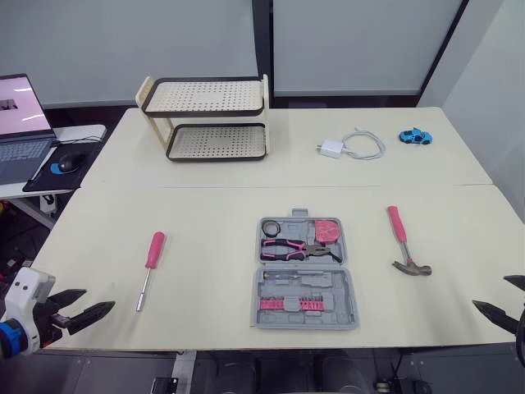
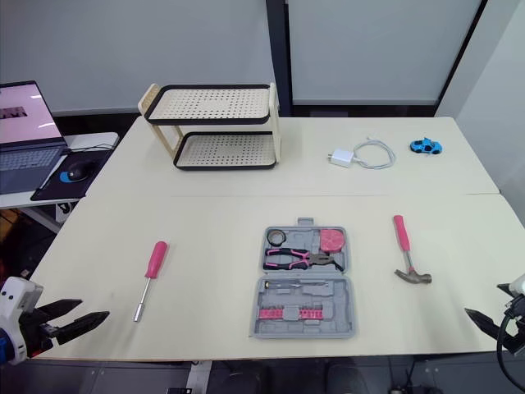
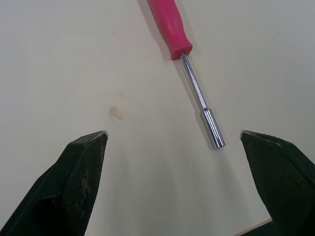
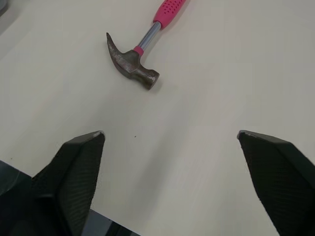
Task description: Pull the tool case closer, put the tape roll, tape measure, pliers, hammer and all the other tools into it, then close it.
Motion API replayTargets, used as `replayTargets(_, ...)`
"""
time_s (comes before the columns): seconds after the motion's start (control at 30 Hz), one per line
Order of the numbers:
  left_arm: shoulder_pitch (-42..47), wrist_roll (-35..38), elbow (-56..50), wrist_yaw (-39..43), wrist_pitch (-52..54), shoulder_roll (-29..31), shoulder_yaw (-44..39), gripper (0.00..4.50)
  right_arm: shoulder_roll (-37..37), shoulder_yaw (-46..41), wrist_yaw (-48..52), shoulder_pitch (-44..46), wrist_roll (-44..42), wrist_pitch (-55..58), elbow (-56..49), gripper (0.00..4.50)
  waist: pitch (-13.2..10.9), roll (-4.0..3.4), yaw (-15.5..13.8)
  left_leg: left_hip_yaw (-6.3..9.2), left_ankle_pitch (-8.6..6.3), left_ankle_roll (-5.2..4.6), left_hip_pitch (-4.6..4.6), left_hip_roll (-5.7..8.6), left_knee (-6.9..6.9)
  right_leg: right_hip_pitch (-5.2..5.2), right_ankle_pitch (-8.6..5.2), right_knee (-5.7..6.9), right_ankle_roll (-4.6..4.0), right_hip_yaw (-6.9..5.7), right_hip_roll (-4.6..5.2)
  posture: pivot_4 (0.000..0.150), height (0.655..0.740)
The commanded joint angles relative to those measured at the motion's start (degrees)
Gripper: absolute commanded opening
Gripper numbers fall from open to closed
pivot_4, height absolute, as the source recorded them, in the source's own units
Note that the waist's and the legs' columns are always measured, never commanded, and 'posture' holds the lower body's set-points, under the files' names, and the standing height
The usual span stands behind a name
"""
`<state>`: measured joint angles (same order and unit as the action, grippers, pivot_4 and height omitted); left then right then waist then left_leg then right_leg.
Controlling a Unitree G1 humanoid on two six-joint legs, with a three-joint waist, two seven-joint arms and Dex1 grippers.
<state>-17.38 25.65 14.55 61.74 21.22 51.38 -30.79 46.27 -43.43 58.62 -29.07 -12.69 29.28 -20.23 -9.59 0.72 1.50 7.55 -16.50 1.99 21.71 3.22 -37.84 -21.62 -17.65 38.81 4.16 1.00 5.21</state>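
We are holding the left gripper (image 1: 98,299) and the right gripper (image 1: 490,291) wide open and empty over the desk (image 1: 205,222). The open tool case (image 1: 349,283) is lying mid-desk between the screwdriver (image 1: 152,254) and the hammer (image 1: 402,238), with the pliers (image 1: 295,249) inside.

Both head eyes look forward and steeply down from well back, taking in the whole table (image 1: 205,271), case (image 1: 304,271) at centre frame and rack (image 1: 205,119) in the upper left, and they share almost the same scene, the right eye's picture just nudged sideways. Left wrist camera sits low and close over the tabletop, facing the screwdriver (image 3: 197,88), which the head views catch at lower left. Right wrist camera, just as near the surface, faces the hammer (image 4: 135,61), seen right of centre from the head.
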Motion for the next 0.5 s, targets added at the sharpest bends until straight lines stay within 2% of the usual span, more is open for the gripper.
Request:
replayTargets(0.03,-1.8,-0.1,-2.3,0.0,-0.4,-0.3,-0.9,4.5,1.7,-0.8,-0.2,0.9,-1.0,-0.9,0.4,4.48,0.0,0.02,0.0,0.0,0.0,0.0,0.0,0.0,0.0,0.0,0.0,-0.01,0.0,0.0,0.0,0.15,0.74)
replayTargets(0.5,-7.6,1.8,-9.9,-2.4,1.0,-3.9,-3.1,4.5,5.1,1.7,0.7,4.2,-3.7,0.4,2.5,4.48,0.0,0.01,-0.1,0.01,0.0,0.0,0.02,0.03,-0.01,0.08,0.0,-0.12,0.0,-0.02,0.06,0.15,0.74)
